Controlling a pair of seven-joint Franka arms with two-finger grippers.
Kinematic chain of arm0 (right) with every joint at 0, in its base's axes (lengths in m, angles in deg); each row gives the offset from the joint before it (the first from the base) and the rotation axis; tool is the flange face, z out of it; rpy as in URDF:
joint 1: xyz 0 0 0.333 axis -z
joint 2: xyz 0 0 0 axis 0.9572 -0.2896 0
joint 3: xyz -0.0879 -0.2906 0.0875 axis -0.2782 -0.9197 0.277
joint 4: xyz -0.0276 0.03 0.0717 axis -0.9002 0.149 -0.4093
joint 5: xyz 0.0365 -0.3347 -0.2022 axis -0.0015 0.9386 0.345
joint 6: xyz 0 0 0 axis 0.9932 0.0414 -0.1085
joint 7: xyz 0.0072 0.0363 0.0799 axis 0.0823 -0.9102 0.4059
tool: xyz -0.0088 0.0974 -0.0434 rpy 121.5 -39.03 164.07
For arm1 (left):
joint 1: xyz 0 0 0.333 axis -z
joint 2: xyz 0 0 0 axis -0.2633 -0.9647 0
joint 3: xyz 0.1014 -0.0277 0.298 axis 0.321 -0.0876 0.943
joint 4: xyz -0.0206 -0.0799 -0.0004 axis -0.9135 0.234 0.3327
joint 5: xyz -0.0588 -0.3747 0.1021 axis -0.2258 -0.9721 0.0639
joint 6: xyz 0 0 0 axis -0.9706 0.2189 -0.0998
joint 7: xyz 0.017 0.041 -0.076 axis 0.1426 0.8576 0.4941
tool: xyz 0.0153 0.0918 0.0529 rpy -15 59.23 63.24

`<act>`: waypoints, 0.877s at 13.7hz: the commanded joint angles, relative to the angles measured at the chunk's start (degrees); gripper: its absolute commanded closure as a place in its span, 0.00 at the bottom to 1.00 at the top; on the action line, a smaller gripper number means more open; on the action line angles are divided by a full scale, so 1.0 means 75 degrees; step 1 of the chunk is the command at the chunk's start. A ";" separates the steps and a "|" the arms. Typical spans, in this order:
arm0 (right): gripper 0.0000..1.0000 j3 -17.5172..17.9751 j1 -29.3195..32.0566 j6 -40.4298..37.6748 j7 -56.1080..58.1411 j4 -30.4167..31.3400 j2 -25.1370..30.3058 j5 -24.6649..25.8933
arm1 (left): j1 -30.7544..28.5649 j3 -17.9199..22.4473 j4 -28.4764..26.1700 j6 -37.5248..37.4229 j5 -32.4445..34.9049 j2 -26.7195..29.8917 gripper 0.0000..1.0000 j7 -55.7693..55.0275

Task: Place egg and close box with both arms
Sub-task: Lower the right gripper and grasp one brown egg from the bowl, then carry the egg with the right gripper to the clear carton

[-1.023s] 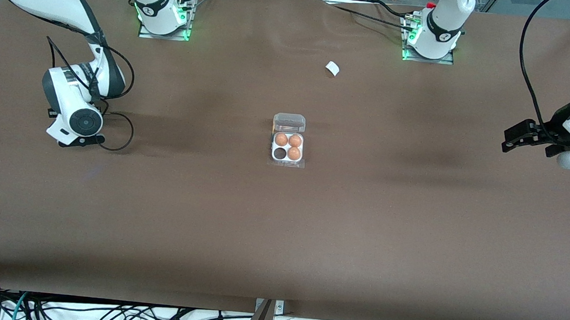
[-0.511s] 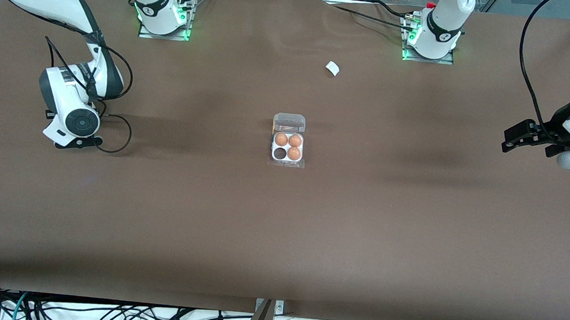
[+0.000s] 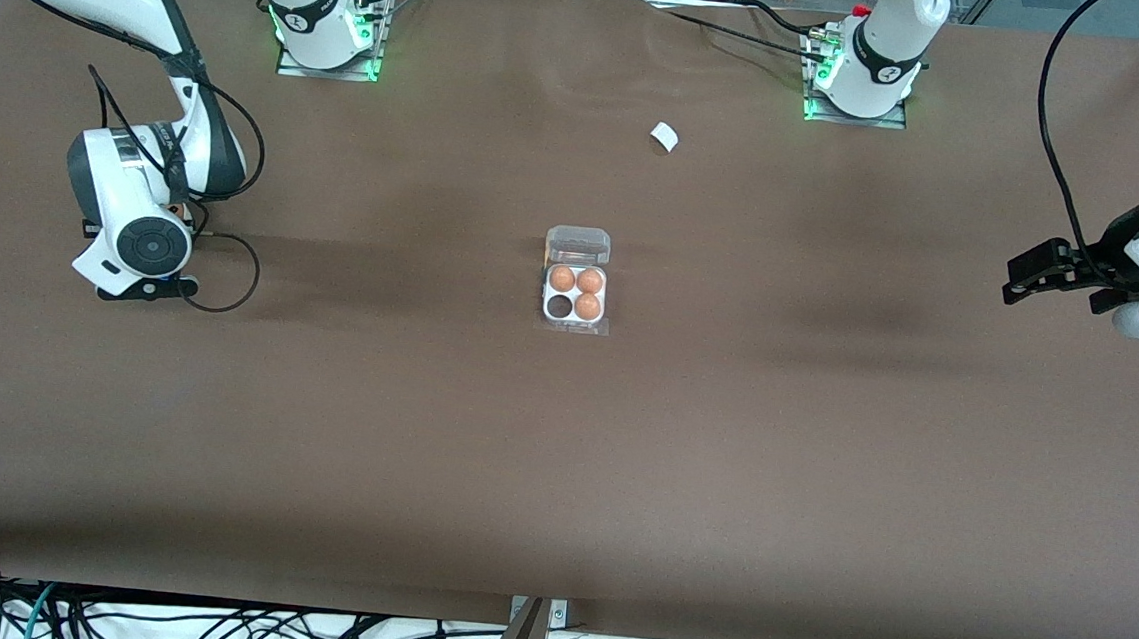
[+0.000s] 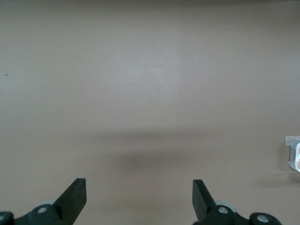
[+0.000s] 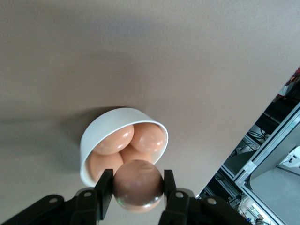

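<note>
— Three eggs are seen in the box (image 3: 574, 296) at the middle of the worktop (image 3: 560, 459); one cell is empty and the clear lid is tipped open.

— And the fourth?

— One egg (image 5: 138, 184) is pinched between the fingers of the right gripper (image 5: 138, 187), over a white bowl (image 5: 101, 129) of eggs. The left gripper (image 4: 139, 197) is held spread wide and empty over bare worktop at its own end.

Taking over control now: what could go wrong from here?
The right pincer grips the egg above the bowl; squeezing harder may crack it, a slip drops it. Only one cell of the box is free, so a misaimed placement could strike neighbouring eggs.
</note>
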State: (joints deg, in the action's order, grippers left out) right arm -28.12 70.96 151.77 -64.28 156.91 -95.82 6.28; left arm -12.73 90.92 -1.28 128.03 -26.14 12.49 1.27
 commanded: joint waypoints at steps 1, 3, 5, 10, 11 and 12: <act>0.83 0.0376 0.0072 -0.0533 0.0156 -0.0483 0.0120 -0.0422 | 0.0001 0.0010 0.0141 -0.0024 -0.0029 -0.0046 0.00 -0.0044; 0.83 0.0575 0.0072 -0.0475 0.0156 -0.0835 0.0097 -0.0854 | 0.0001 -0.0002 0.0141 -0.0024 -0.0029 -0.0046 0.00 -0.0044; 0.84 0.0798 0.0061 -0.0451 0.0144 -0.1221 0.0085 -0.1580 | 0.0001 -0.0002 0.0141 -0.0024 -0.0029 -0.0046 0.00 -0.0044; 0.84 0.1361 0.0061 0.0448 0.0097 -0.1774 0.0097 -0.3292 | 0.0001 -0.0002 0.0141 -0.0024 -0.0041 -0.0046 0.00 -0.0044; 0.85 0.1408 0.0061 0.0799 0.0109 -0.1762 0.0073 -0.3492 | 0.0001 0.0010 0.0141 -0.0024 -0.0041 -0.0046 0.00 -0.0044; 0.86 0.1605 0.0061 0.1127 0.0132 -0.1739 0.0038 -0.3656 | 0.0001 0.0010 0.0141 -0.0024 -0.0041 -0.0046 0.00 -0.0044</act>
State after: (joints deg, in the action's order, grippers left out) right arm -17.95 70.73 156.84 -64.10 143.82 -95.47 -18.54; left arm -12.73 90.92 -1.27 128.03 -26.13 12.48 1.27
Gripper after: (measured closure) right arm 0.524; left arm 0.000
